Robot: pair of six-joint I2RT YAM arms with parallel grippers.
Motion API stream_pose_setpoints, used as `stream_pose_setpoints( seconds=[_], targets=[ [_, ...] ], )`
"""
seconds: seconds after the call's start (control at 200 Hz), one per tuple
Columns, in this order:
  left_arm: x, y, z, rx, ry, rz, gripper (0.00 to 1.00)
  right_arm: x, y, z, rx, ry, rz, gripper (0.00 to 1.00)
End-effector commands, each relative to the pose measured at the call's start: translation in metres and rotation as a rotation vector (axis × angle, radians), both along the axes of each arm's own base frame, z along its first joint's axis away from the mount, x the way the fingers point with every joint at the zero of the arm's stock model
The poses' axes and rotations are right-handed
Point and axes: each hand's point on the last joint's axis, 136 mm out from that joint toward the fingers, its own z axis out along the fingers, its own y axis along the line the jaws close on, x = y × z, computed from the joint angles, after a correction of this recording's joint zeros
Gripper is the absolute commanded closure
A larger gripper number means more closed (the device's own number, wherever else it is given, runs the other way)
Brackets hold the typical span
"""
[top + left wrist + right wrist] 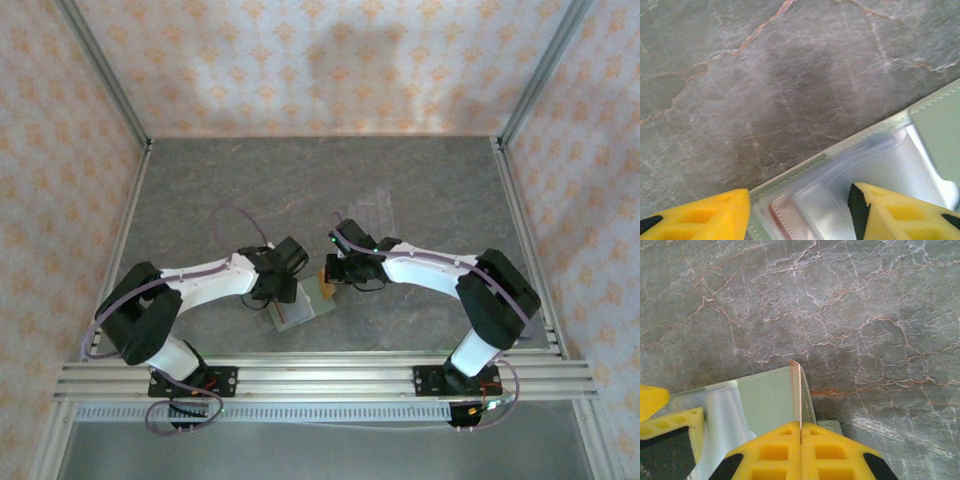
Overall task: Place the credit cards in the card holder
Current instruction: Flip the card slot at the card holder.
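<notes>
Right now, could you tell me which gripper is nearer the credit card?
Right. The right gripper is shut on the credit card; the left gripper straddles the card holder's edge, open.

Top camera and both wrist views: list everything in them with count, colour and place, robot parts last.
wallet: one, sage green with pale pockets, lying open on the table between the two grippers
card: one, orange, held on edge above the wallet
reddish strip: one, inside a wallet pocket, perhaps a card
clear tray: one, see-through, on the table beyond the grippers
table: one, grey marbled
walls: peach patterned, around the table
left gripper: yellow fingers, open, over the wallet's edge
right gripper: yellow fingers, shut on the card
</notes>
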Motion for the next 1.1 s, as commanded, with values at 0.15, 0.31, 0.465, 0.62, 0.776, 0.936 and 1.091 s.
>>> stream_pose_setpoints(
  seconds=[0.15, 0.31, 0.465, 0.62, 0.776, 0.936, 1.091],
  targets=[
    [0.015, -0.012, 0.008, 0.026, -0.03, -0.028, 0.41, -0.003, -0.015, -0.003, -0.052, -0.005, -0.013, 1.0],
    [0.026, -0.024, 0.013, 0.015, -0.033, -0.041, 0.37, 0.001, -0.016, 0.01, -0.059, -0.03, -0.012, 1.0],
    [0.03, -0.032, 0.01, 0.011, -0.023, -0.048, 0.36, 0.009, -0.03, 0.038, -0.087, -0.115, -0.066, 1.0],
    [0.036, -0.043, 0.01, -0.016, -0.015, -0.057, 0.31, 0.016, -0.048, 0.073, -0.095, -0.218, -0.127, 1.0],
    [0.044, -0.061, 0.019, -0.082, -0.022, -0.072, 0.22, 0.016, -0.048, 0.091, -0.058, -0.255, -0.13, 1.0],
    [0.05, -0.069, 0.042, -0.17, -0.065, -0.05, 0.13, 0.014, -0.039, 0.092, -0.011, -0.25, -0.108, 1.0],
    [0.042, -0.042, 0.055, -0.15, -0.099, 0.004, 0.14, 0.014, -0.028, 0.094, 0.046, -0.251, -0.087, 1.0]
  ],
)
